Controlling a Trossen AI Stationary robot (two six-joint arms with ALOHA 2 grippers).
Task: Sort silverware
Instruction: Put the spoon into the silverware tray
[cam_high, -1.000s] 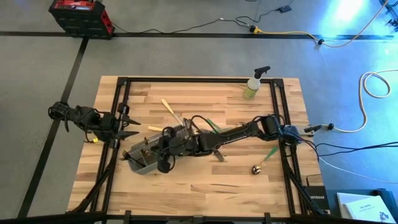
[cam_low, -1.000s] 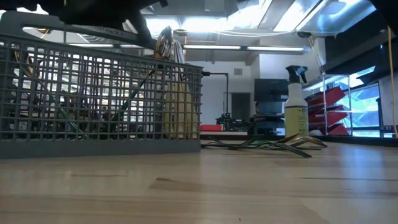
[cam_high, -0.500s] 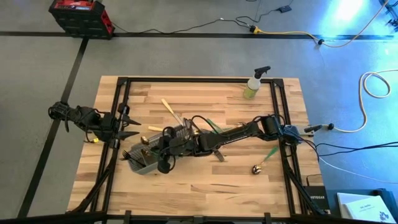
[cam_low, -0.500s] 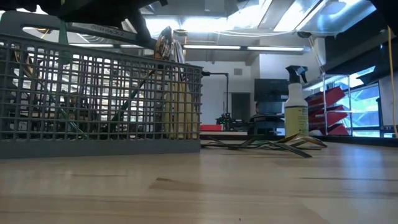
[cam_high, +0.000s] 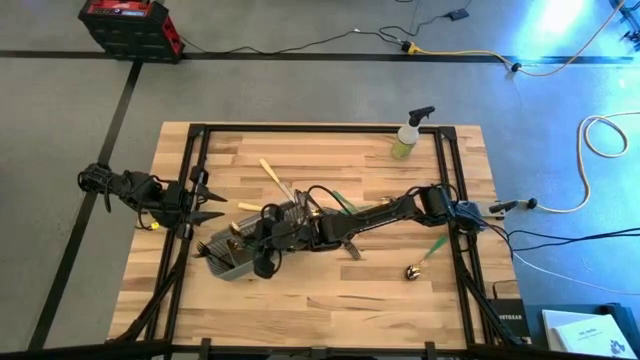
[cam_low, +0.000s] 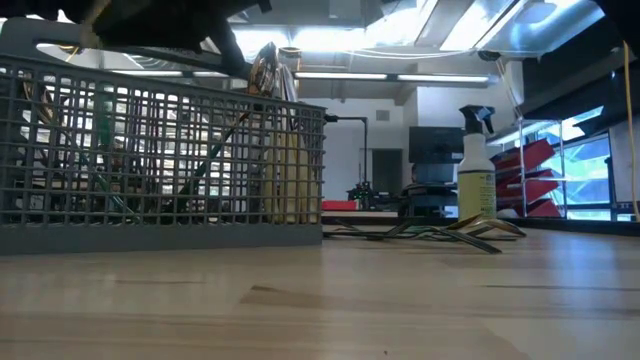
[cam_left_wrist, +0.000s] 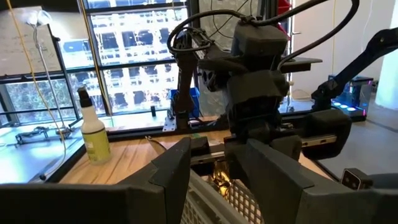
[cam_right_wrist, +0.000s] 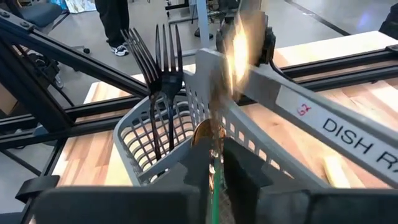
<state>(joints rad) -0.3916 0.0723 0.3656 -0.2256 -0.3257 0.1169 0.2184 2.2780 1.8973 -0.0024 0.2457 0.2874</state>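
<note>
— Starting from the silverware: where do we see it?

— Partly in the grey mesh caddy (cam_high: 228, 262), which sits left of the tabletop's (cam_high: 300, 300) middle. Two dark forks (cam_right_wrist: 158, 68) stand tines up in its end compartment, and a green-handled piece (cam_right_wrist: 214, 186) hangs into it, right at the right gripper (cam_right_wrist: 215, 146).

— Do we count that piece as held?

— We cannot tell; the handle runs through that gripper, but whether the jaws pinch it is unclear.

— And outside the caddy?

— A cream-handled piece (cam_high: 275, 178) lies beyond it toward the far edge. A green-handled spoon (cam_high: 422, 262) lies near the right edge. A dark fork (cam_high: 351, 250) rests under the right arm.

— The left gripper (cam_high: 212, 200)?

— It hovers at the left edge, just beside the caddy, jaws spread and empty.

— Anything else?

— A spray bottle (cam_high: 408, 135) stands at the far right corner.
</note>
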